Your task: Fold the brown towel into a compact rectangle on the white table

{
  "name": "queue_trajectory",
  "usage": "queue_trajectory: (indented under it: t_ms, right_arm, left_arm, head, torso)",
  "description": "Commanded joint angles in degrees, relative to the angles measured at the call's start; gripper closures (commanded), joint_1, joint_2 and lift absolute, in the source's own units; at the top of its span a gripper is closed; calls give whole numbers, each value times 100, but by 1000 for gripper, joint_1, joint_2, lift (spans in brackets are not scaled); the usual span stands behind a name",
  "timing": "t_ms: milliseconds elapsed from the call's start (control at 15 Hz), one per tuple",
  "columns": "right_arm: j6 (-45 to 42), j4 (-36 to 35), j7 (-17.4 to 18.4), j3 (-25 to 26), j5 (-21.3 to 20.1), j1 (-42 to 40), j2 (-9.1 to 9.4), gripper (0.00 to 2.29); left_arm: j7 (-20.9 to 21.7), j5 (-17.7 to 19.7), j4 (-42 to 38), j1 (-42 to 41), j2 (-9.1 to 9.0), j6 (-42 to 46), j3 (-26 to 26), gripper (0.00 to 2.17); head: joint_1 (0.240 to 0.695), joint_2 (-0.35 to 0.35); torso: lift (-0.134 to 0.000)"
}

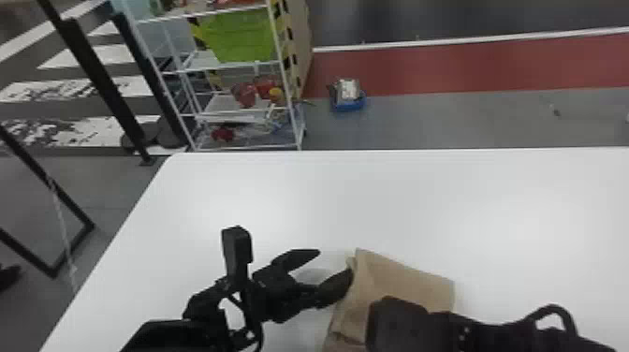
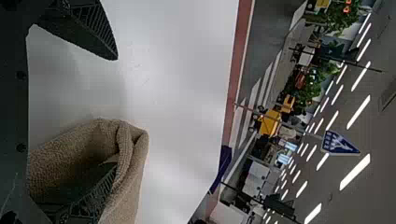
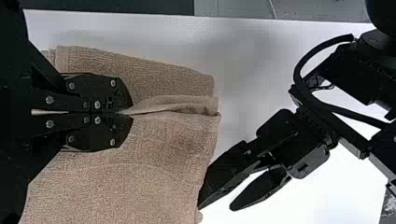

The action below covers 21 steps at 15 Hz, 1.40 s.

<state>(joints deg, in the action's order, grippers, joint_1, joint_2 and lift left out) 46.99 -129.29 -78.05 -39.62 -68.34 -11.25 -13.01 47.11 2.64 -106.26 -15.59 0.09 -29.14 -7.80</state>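
The brown towel (image 1: 407,281) is on the white table (image 1: 421,201), at the bottom of the head view, a bit right of the middle. It is folded, and its layers make a bumpy edge on the side by the left gripper (image 1: 335,263). Some of the towel goes past the bottom of the frame.

The left gripper is at the bottom, near the middle, with its two fingers wide apart. One finger touches the towel at the left side of it. The other finger is up over the table, away from the cloth. In the left wrist view, the left gripper (image 2: 115,112) has one finger tucked inside a loop of towel, and the cloth goes round it. It is not squeezing the towel.

The right gripper (image 1: 395,320) is at the bottom, right of the middle, over the towel. In the right wrist view, the right gripper (image 3: 132,113) has its fingers pressed together, and they pinch a little fold of the towel. The fold makes a ridge that runs from the fingertips to the towel's edge.

Behind the table, at the upper left, a white rack (image 1: 243,65) holds a green bin (image 1: 238,35). A blue tub (image 1: 348,106) sits on the floor near the rack.
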Motion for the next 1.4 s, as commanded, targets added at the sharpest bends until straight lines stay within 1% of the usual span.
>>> queue_trajectory:
  t_ms: [0, 200, 400, 467, 600, 733, 1000, 1200, 1333]
  right_arm:
    - [9, -237, -28, 68, 75, -9, -9, 1544]
    - [26, -642, -28, 86, 181, -97, -88, 1544]
    - [26, -791, -28, 86, 198, -123, -123, 1544]
    - [9, -844, -28, 130, 207, -106, -132, 1544]
    - [-9, -932, -28, 341, 357, -70, -141, 1544]
    - [-62, -1020, -28, 473, 392, -62, -149, 1544]
    - [-114, -1134, -28, 648, 515, -62, -141, 1544]
    - [-114, -1283, -28, 622, 550, -88, -141, 1544]
    - [-114, -1292, -28, 473, 550, -150, -149, 1544]
  left_arm:
    - [0, 9, -123, -41, -24, 0, -11, 80]
    - [9, 26, -317, -146, -24, -18, -29, 80]
    - [27, 18, -317, -173, -24, -18, -3, 80]
    - [79, 9, -317, -173, -24, -35, -3, 80]
    - [176, 9, -317, -190, -24, -70, -29, 80]
    - [405, -9, -317, -182, -24, -352, -55, 80]
    - [616, -123, -317, -155, -24, -527, -29, 80]
    - [580, -228, -308, -67, -24, -545, 15, 80]
    - [484, -246, -282, -41, -24, -527, 103, 80]
  head:
    - [695, 205]
    - [695, 208]
    - [695, 214]
    - [695, 215]
    - [695, 213]
    - [695, 197]
    - [695, 174]
    - [695, 162]
    - [695, 166]
  torso:
    - [-123]
    - [-123]
    - [-123]
    - [-123]
    - [-123]
    - [-123]
    - [-123]
    - [-123]
    - [-123]
